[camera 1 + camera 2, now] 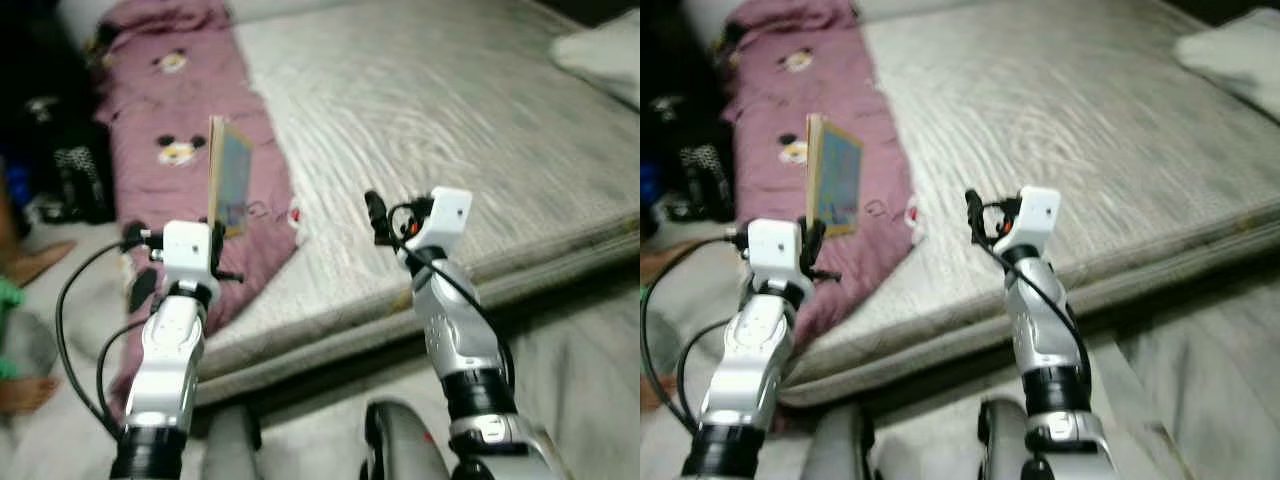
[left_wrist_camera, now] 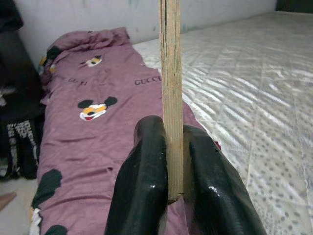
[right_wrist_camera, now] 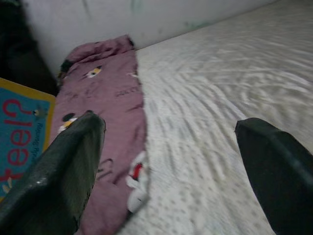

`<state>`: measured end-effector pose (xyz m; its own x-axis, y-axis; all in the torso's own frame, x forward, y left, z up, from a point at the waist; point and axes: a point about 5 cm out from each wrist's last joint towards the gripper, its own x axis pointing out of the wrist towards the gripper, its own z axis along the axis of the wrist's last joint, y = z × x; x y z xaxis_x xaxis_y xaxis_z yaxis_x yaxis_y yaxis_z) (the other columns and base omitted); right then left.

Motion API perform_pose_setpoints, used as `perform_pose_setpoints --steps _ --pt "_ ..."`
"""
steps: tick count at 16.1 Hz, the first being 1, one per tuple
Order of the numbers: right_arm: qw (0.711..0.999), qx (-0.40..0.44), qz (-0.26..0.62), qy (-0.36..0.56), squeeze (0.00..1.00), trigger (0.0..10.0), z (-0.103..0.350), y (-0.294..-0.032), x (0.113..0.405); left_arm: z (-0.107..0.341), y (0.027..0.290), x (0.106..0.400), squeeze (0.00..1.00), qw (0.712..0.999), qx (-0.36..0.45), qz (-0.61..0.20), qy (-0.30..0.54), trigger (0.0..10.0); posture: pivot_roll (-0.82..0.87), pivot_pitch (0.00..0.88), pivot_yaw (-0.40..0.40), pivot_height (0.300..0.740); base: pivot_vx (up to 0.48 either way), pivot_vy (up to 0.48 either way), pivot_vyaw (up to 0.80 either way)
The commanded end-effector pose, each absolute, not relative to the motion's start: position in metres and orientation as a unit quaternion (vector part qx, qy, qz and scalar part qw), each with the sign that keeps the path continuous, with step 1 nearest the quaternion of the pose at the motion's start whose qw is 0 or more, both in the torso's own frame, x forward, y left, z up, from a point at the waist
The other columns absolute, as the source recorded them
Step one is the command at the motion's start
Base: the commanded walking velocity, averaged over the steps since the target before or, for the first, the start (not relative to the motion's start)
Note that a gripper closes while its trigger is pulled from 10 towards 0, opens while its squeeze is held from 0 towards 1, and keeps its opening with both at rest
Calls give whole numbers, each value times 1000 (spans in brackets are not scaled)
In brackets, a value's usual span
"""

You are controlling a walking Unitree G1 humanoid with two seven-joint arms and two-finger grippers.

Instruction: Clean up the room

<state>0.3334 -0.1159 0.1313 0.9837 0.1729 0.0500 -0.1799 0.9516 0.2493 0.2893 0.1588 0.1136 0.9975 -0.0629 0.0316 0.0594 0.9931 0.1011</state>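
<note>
Left end effector (image 2: 171,186) clenched on upright book (image 1: 229,175) over bed's (image 1: 450,130) left edge; right end effector (image 3: 171,161) released.

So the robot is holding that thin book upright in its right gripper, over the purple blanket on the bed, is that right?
Not quite: the left gripper holds the book, as the left wrist view shows. The right gripper is open, holding nothing. The book is upright, over the purple blanket on the bed.

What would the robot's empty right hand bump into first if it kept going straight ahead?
Probably the wall behind the bed. The right gripper points with open jaws over the bed, about level, so it would likely pass over the bare quilted top beside the purple blanket. Depth is hard to judge; the wall behind the bed lies farther on.
</note>
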Motion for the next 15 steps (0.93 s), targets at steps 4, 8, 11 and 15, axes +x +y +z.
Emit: perform_pose_setpoints --steps 4,8,11,15 --pt "987 128 94 -9 0 10000 129 -112 330 126 158 290 0 996 55 -39 -52 10000 -87 0 39 740 0 0 0" --pt "989 119 88 -7 0 10000 128 -116 332 124 152 291 0 996 58 -57 -48 10000 -84 0 25 740 0 0 0" --pt "990 112 83 -3 0 10000 125 -118 331 118 151 287 0 995 59 -62 -43 10000 -87 0 28 740 0 0 0" --pt "992 105 75 -3 0 10000 124 -120 331 113 143 286 0 994 68 -73 -37 10000 -95 0 32 740 0 0 0"
